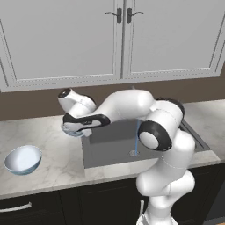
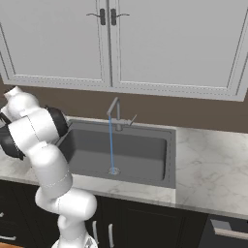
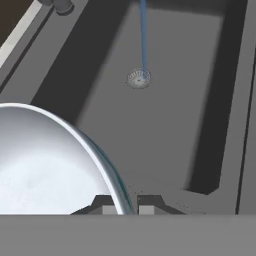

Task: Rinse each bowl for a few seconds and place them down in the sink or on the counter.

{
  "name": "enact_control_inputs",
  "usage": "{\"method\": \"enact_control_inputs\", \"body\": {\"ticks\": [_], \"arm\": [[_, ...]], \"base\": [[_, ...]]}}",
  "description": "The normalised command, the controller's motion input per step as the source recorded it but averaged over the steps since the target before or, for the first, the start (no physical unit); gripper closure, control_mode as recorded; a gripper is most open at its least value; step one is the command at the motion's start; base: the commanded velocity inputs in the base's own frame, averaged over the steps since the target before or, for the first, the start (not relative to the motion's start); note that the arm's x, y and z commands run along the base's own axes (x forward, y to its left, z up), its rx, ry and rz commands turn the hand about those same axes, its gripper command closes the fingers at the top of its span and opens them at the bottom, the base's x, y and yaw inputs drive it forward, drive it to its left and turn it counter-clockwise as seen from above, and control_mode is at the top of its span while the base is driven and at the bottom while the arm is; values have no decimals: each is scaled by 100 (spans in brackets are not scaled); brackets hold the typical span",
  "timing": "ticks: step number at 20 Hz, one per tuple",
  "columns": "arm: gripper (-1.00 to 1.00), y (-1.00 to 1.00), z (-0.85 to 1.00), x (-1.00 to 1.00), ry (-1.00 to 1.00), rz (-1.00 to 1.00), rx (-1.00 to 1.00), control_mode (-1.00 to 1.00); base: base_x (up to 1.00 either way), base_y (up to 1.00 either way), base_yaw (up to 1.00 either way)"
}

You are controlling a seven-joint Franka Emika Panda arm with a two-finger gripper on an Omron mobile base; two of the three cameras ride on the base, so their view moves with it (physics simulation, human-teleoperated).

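Gripping the rim of one bowl (image 3: 45, 160), the gripper (image 3: 125, 204) has its two fingertips pressed against either side of the thin wall, one inside and one outside. In the hand view the bowl's whitish interior lies to one side of the fingertips, with the pale blue edge running up between them. Beyond the gripper, the dark sink (image 3: 200, 100) floor shows, with the round drain (image 3: 138, 78) ahead and a thin stream of water (image 3: 143, 35) falling onto it. The held bowl stands apart from that stream.

From the left base view, the gripper (image 1: 81, 130) sits at the sink's (image 1: 114, 149) far-left corner, over the edge where basin meets counter (image 1: 52, 171), with the held bowl (image 1: 72, 130) just showing beneath the hand. The second bowl (image 1: 23, 159) rests upright on the counter, well apart from the gripper, on the side away from the sink. The water (image 1: 136, 138) falls on the far side of the gripper, toward the basin's middle.

From the right base view, the faucet (image 2: 116, 114) stands at the sink's (image 2: 135, 150) back edge with the stream (image 2: 111, 145) dropping to the drain (image 2: 114, 170).
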Motion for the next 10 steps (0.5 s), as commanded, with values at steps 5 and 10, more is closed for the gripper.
{"method": "enact_control_inputs", "body": {"ticks": [5,10], "arm": [[100,52,-21,9,0,0,5,-100],[100,40,-26,7,0,0,9,-100]], "base": [[0,0,0],[0,0,0]]}}
